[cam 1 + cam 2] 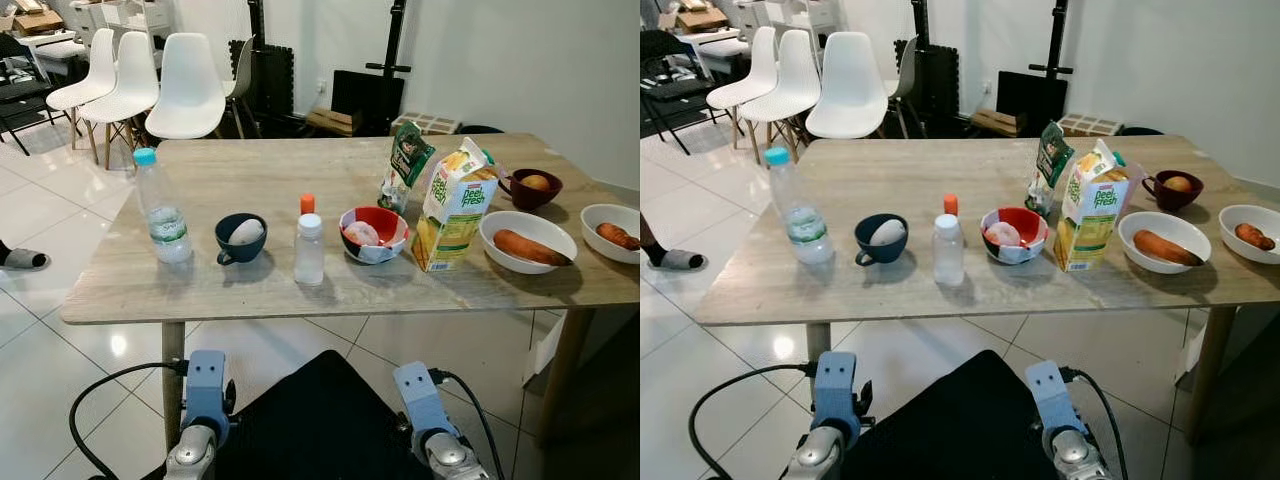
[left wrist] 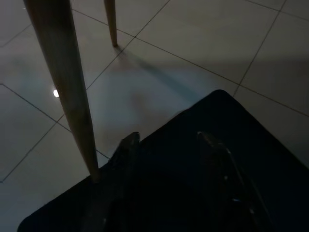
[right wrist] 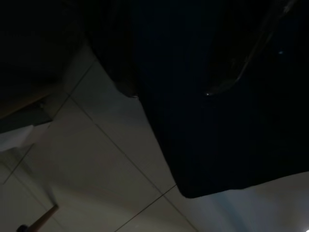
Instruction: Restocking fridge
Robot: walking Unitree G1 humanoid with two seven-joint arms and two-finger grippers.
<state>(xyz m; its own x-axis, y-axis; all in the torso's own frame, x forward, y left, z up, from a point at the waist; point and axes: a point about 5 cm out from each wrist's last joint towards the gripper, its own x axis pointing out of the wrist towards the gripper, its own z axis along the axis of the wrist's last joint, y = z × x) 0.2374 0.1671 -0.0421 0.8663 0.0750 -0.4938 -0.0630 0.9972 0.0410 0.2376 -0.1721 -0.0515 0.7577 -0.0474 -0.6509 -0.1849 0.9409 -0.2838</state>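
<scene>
On the wooden table [image 1: 130, 280] stand a water bottle with a blue cap [image 1: 162, 210], a dark blue cup holding an egg [image 1: 241, 238], a small white-capped bottle [image 1: 309, 250], a red bowl [image 1: 373, 234], a green bag [image 1: 405, 165] and a juice carton [image 1: 455, 205]. Further right are a dark red cup [image 1: 532, 187] and two white bowls [image 1: 527, 243] [image 1: 612, 232] with orange vegetables. Both arms hang low before the table's near edge. My left gripper [image 2: 166, 140] is open over a black sheet. My right gripper [image 3: 169, 93] shows dimly, its fingers apart and holding nothing.
White chairs [image 1: 185, 90] stand beyond the table's far left corner, with black stands and a box against the back wall. A person's slippered foot [image 1: 20, 258] rests on the tiled floor at far left. A table leg [image 2: 67, 87] passes close to my left gripper.
</scene>
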